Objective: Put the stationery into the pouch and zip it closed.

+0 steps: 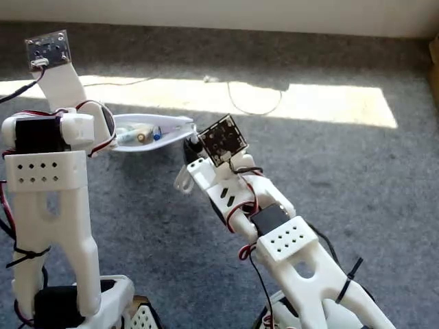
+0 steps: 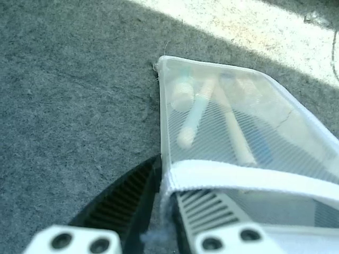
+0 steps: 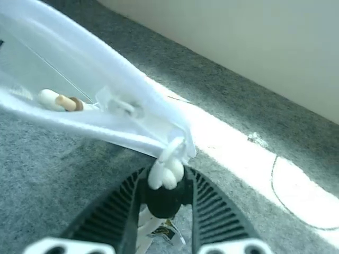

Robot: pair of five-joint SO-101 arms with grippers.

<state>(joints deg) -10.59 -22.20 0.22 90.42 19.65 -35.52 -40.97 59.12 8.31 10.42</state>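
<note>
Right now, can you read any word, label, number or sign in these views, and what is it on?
No readable text in any view.
The pouch, held in the left claw: no print visible.
The zipper pull in the right claw: none.
A small scrap between that claw's fingers: too blurred to read.

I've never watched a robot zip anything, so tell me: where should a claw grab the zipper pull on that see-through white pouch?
Probably the small white knotted pull tab hanging off the end of the translucent white mesh pouch. It juts free of the fabric, so come from that end, as the right claw does; the left claw pinches the opposite edge.
</note>
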